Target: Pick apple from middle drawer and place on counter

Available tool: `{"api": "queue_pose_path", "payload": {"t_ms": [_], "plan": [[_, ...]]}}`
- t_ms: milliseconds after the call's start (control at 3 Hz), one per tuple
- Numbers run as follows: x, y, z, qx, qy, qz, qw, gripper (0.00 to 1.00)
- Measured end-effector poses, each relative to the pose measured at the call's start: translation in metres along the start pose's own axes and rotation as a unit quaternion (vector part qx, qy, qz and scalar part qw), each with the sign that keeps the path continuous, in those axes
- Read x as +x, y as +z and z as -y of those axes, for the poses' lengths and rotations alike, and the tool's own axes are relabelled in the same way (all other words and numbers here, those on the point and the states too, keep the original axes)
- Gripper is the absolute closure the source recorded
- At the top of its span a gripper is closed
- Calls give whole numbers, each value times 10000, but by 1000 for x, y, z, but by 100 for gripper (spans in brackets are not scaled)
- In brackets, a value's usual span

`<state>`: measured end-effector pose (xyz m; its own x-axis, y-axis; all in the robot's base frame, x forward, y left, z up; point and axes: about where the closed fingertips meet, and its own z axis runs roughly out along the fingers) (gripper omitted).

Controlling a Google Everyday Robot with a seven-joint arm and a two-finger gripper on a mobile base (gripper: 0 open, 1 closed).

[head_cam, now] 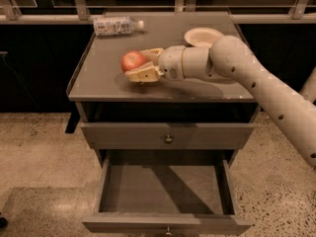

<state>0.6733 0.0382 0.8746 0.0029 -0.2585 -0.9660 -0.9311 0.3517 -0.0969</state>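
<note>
The red apple [132, 60] with a yellowish patch sits low over the left middle of the grey counter [98, 78], at or just above its surface. My gripper [136, 63] reaches in from the right and is opening around the apple, with one pale finger [150, 52] behind it and one [140, 75] in front. The middle drawer [165, 189] is pulled open below, and its grey tray floor is bare.
A plastic bottle [114, 25] lies at the counter's back left. A white paper bowl [202, 35] stands at the back right, just behind my arm. A closed knobbed drawer front [168, 135] is above the open drawer. The floor is speckled.
</note>
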Motion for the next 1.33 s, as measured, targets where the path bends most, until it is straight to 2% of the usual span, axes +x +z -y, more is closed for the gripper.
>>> {"api": "queue_pose_path", "payload": {"t_ms": [667,1000,1333], "plan": [[4,1,-1,24,-52,-28,10000,12],[4,1,-1,23,-52,-28,10000,0],[4,1,-1,23,-52,-28,10000,0]]}}
